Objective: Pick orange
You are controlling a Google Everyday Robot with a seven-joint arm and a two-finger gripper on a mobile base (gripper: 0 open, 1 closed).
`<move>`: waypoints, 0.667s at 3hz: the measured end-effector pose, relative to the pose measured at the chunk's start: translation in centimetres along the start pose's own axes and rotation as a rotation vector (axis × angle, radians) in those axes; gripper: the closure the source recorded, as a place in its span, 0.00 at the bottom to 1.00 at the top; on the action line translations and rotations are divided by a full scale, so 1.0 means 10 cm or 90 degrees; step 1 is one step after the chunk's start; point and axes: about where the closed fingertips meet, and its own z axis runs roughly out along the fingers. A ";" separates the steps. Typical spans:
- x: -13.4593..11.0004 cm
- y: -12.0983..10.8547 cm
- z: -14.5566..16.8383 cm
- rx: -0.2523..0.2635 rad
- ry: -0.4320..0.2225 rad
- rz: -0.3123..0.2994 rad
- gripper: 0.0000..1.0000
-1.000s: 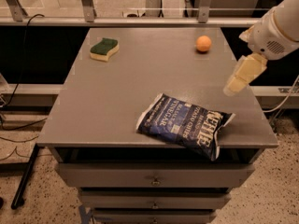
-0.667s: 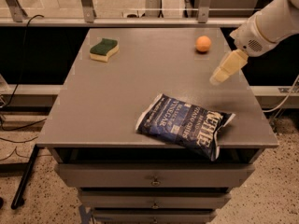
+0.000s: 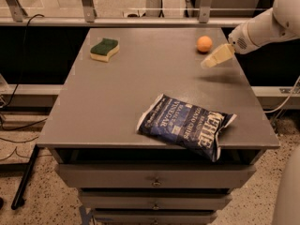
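**Operator:** Report the near zone.

**Inspector:** Drawers (image 3: 154, 178) sit below the table's front edge. On the table (image 3: 117, 107), front right, a blue chip bag (image 3: 187, 128) lies flat, with one corner overhanging the edge.

**Operator:** Gripper position and state?

**Inspector:** The gripper (image 3: 214, 58) is beyond the bag, over the table's right side. It sits at the end of a white arm (image 3: 262, 28) that enters from the right. It hangs above the surface, its shadow falls on the tabletop below, and its tip points left. Open or closed: cannot tell, as it shows only as a pale blur.

**Operator:** Location of the task item?

**Inspector:** The orange (image 3: 204, 44) rests on the table, far right, just beside the gripper tip. A narrow gap appears to separate the two. A sponge (image 3: 104, 49) lies green side up at the far left, well apart from the orange.
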 end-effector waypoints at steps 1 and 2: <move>-0.01 -0.32 0.20 0.015 -0.040 0.059 0.00; -0.07 -0.52 0.24 0.045 -0.076 0.098 0.00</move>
